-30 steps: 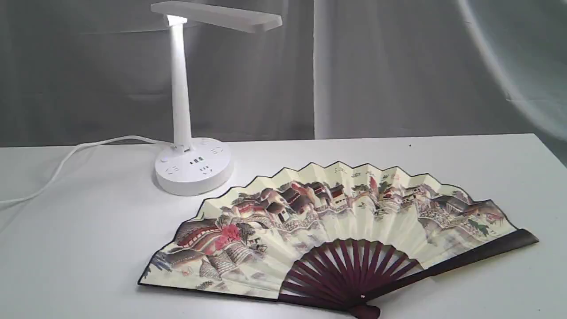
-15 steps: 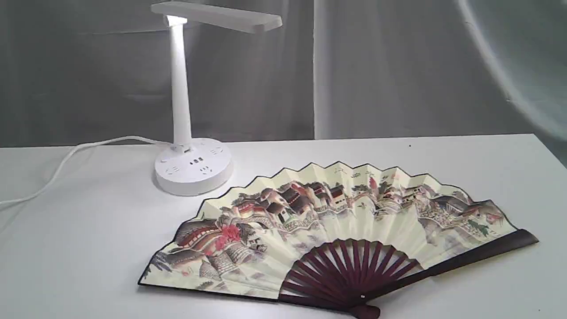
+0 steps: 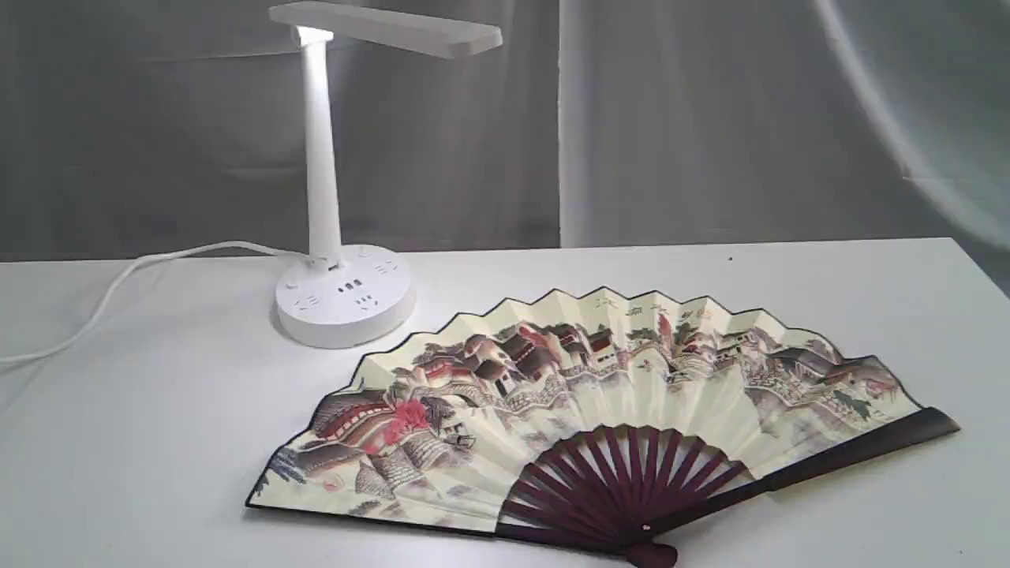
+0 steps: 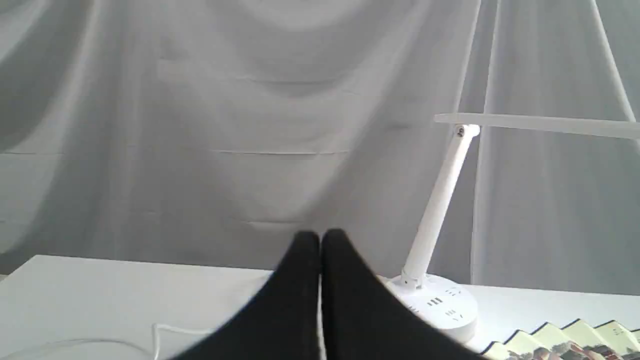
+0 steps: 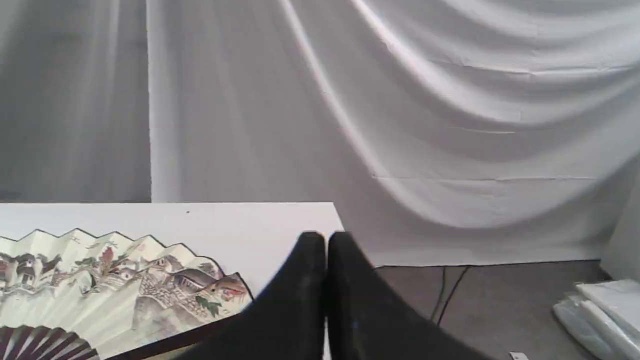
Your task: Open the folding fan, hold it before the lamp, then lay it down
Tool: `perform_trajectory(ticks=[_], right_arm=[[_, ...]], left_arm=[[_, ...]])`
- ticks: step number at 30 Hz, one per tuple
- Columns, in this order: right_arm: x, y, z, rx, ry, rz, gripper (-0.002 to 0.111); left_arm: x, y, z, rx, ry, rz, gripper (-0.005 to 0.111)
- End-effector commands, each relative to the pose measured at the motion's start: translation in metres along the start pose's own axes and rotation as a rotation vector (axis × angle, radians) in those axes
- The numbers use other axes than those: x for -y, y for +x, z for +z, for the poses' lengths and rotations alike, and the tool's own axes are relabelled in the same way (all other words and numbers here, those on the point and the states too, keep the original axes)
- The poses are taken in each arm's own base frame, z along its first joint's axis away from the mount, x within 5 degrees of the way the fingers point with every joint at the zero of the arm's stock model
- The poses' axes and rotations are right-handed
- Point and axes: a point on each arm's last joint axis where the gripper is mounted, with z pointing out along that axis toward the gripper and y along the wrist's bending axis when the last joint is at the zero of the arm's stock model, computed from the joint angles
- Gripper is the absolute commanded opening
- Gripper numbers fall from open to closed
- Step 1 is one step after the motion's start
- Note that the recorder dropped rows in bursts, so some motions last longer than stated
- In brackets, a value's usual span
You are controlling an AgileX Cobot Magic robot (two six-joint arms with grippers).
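Two grippers, both w/ jaws pressed together and nothing btw them: the left gripper and the right gripper, each off the fan and seen only in its own wrist view. The folding fan lies fully open and flat on the white table, painted side up, pivot at the near edge, one dark guard stretched to the right. The lamp stands upright behind the fan's left part, near it but not touching. Its white cord runs off to the left. A grey curtain hangs behind the table.
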Motion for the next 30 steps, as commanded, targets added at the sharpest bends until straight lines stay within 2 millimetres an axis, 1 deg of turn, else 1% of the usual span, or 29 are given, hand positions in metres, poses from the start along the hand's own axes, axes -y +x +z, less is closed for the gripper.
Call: perform_trajectory(ticks=[1,5,9,12,16,19,21,22,23,25,30], right_arm=[[-0.011,0.015,0.026,0.044,-0.047,0.021,0.0],[-0.022,0.036,0.051,0.064,-0.079,0.014,0.0],[-0.031,0.061,0.073,0.094,-0.104,0.0,0.0],[-0.038,0.08,0.087,0.125,-0.125,0.002,0.0],[-0.045,0.101,0.097,0.149,-0.147,0.004,0.0],[-0.05,0.118,0.103,0.157,-0.175,0.079,0.0],[-0.053,0.129,0.107,0.159,-0.189,0.143,0.0],[-0.054,0.131,0.107,0.166,-0.19,0.151,0.0],[-0.053,0.129,0.107,0.183,-0.19,0.153,0.0],[-0.054,0.136,0.108,0.11,-0.19,0.142,0.0],[-0.054,0.136,0.108,0.109,-0.193,0.17,0.0]], left_arm=[[0.001,0.019,0.02,0.055,0.016,-0.008,0.0],[0.002,0.051,0.041,0.072,0.031,-0.002,0.0],[0.002,0.081,0.055,0.072,0.041,0.001,0.0],[0.002,0.098,0.06,0.081,0.048,0.002,0.0],[0.002,0.117,0.065,0.075,0.054,0.003,0.0],[0.002,0.131,0.067,0.066,0.057,0.003,0.0],[0.002,0.131,0.067,0.087,0.061,0.003,0.0],[0.002,0.13,0.067,0.093,0.062,0.002,0.0],[0.002,0.134,0.068,0.057,0.057,0.003,0.0],[0.002,0.134,0.068,0.057,0.057,0.003,0.0],[0.002,0.134,0.068,0.052,0.056,0.004,0.0]])
